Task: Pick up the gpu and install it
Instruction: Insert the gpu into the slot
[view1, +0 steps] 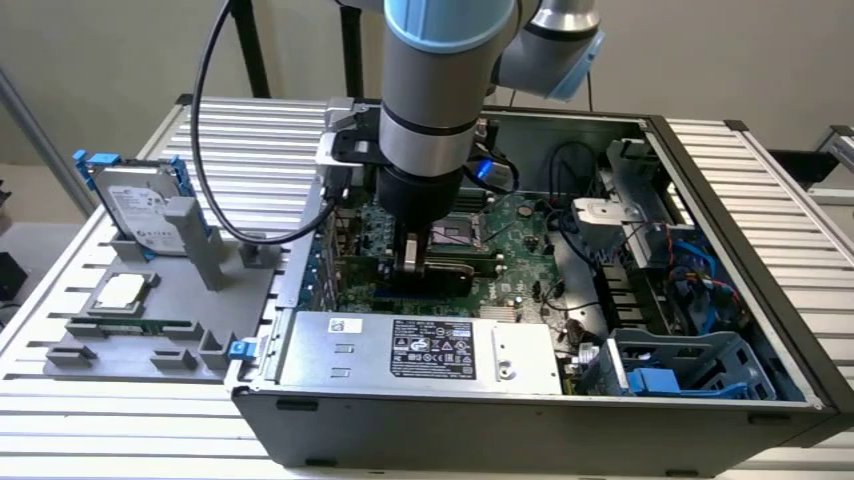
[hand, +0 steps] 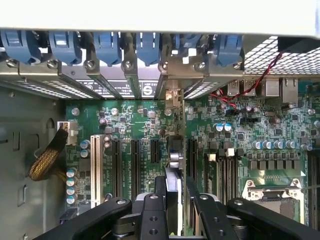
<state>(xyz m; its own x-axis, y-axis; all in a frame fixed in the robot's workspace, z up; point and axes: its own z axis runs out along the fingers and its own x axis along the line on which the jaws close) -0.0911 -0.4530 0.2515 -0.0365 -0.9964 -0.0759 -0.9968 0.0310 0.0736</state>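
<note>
Above the motherboard (hand: 150, 150), installing step.
My gripper (hand: 172, 200) clamps the gpu (hand: 172, 165) edge-on; lowering needs exact slot (hand: 172, 145) alignment, I judge.

end effector (hand: 172, 202) clamps gpu (hand: 173, 165) edge-on | above motherboard (hand: 240, 145) slots | blue clips (hand: 107, 47) beyond

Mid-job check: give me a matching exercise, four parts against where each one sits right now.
Parts:
1. gpu
2. hard drive
3. power supply
4. processor chip

Places:
A. standing upright in the grey fixture, outside the case
B. lying flat on the grey fixture
C. clamped edge-on in the gripper, at the motherboard slots
D. inside the case, along the wall nearest the exterior camera

Pairs: 1-C, 2-A, 3-D, 4-B
</note>
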